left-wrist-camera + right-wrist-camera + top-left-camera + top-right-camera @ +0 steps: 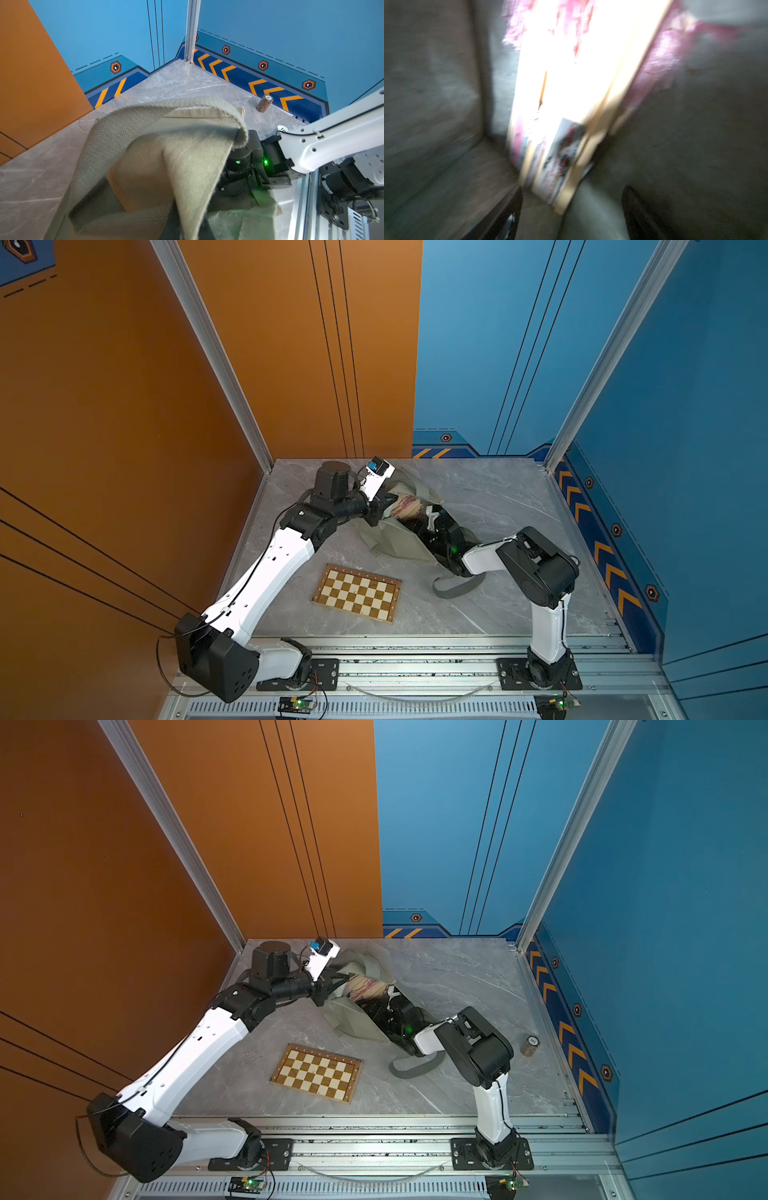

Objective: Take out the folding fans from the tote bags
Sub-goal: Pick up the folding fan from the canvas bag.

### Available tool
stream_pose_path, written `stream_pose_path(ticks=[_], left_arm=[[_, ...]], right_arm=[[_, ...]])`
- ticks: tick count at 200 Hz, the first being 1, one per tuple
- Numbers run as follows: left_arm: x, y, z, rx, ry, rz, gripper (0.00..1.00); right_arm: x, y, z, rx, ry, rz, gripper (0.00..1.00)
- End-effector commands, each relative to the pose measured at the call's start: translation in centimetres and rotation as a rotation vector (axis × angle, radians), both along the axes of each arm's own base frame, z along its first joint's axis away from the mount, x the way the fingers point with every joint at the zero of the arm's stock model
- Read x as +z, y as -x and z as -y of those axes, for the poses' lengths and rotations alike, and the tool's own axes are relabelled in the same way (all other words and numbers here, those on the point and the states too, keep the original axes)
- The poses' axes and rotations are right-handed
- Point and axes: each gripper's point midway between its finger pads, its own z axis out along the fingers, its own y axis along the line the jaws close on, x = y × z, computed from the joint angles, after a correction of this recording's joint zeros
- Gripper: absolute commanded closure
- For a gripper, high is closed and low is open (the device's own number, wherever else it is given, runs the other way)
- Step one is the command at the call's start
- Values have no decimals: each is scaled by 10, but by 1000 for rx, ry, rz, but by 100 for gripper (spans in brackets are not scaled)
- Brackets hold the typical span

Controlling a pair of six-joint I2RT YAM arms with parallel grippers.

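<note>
The olive tote bag (166,145) drapes close across the centre of the left wrist view. In a top view the left gripper (384,504) is closed, pinching the bag's rim. The right gripper (571,212) is inside the bag, spread wide and holding nothing. The blurred folding fans (560,104) lie just ahead of it at frame centre.

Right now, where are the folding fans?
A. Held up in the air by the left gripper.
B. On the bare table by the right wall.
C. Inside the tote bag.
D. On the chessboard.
C: in a top view the folding fans show as a pink and pale bundle in the open mouth of the tote bag, and nothing lies on the chessboard.
</note>
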Motion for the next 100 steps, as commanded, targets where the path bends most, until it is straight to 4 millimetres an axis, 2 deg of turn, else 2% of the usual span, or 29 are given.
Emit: stream_pose_path(ticks=[1,32,46,81,100], left_arm=[[35,-12,15,-88,72,149,100],[32,-30,23,-124,59,124,100],[28,-30,27,-155,47,98,100],[23,-21,31,-213,40,99,100],[24,-2,35,-246,42,110,100]], right_arm=[[-24,0,-3,-21,-83,-40,23],[-41,-5,-3,-44,-97,-68,23],[-40,-8,-1,-51,-78,-56,23],[-36,-20,12,-121,-18,-75,22],[-34,-25,20,-163,-5,-81,22]])
